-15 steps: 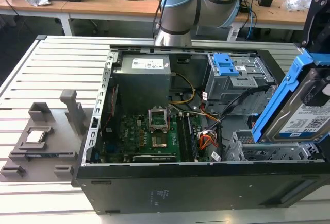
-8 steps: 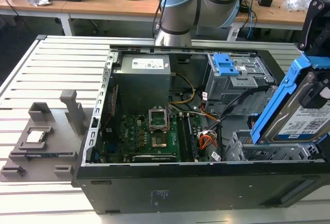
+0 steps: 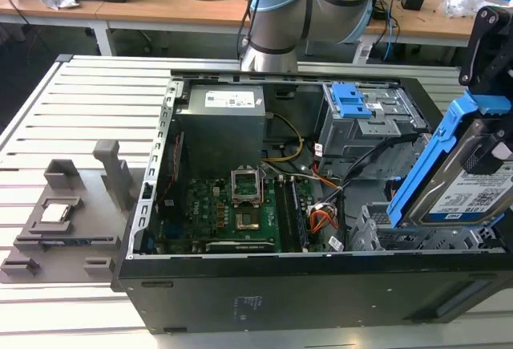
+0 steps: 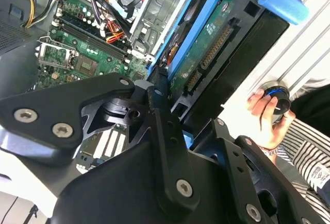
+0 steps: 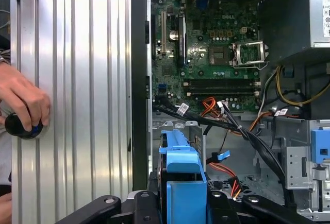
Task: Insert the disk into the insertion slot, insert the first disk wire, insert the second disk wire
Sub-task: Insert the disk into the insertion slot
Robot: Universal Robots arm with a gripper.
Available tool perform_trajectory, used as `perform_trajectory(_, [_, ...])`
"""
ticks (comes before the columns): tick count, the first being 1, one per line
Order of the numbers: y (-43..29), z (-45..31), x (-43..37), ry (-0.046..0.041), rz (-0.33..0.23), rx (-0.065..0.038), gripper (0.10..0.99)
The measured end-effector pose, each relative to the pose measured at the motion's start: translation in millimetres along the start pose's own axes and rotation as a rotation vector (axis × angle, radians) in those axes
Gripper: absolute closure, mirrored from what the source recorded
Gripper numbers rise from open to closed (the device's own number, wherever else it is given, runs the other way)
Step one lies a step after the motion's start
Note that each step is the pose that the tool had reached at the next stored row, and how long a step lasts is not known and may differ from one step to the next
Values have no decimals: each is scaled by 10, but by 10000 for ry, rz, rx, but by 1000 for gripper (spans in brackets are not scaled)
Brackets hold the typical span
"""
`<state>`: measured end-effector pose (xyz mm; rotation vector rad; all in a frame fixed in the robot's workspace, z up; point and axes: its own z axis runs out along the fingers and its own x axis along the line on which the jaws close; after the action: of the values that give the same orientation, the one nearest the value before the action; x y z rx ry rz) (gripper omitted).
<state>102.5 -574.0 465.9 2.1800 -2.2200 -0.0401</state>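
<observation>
At the exterior view's right, over the open computer case, the gripper clamps the disk, tilted steeply, its lower edge seemingly just above the insertion slot, not yet inside

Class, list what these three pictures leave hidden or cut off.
- the disk: exterior view, right part cut off by the picture's edge.
- the insertion slot: exterior view, opening hidden behind the disk.
- black round object: first wrist view, mostly covered by a person's hand, so what it is cannot be told.
</observation>
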Motion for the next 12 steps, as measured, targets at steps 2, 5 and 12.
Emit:
perform_trajectory(2, [-1,12,0,0,0,0,725])
perform_trajectory(5, [-2,46,0,0,0,0,725])
perform_trajectory(12, [-2,82,-77,-1,0,0,725])
